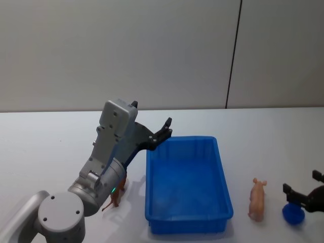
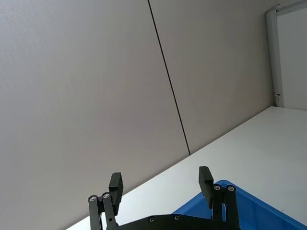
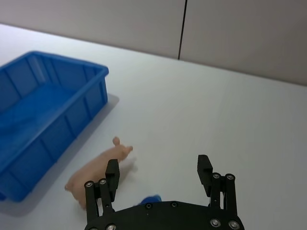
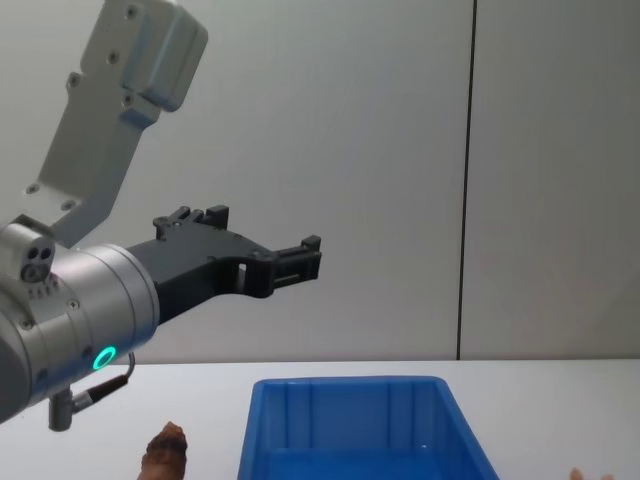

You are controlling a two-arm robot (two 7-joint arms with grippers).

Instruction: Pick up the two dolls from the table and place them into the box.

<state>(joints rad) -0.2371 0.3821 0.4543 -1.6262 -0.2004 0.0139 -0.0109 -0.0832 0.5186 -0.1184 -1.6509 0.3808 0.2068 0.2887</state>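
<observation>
The left gripper [image 2: 160, 177] is raised at centre-left of the head view, fingers spread wide; the right gripper [image 3: 158, 164] is held low at lower right, likewise spread.

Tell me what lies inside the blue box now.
Nothing: the box shows a bare floor; the left gripper, open, hides its far left corner. The pink doll and the reddish-brown doll lie outside on the table.

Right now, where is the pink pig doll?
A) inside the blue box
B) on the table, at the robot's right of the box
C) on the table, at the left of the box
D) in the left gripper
B: the pink pig doll lies on the table, to the right of the blue box and apart from it.
</observation>
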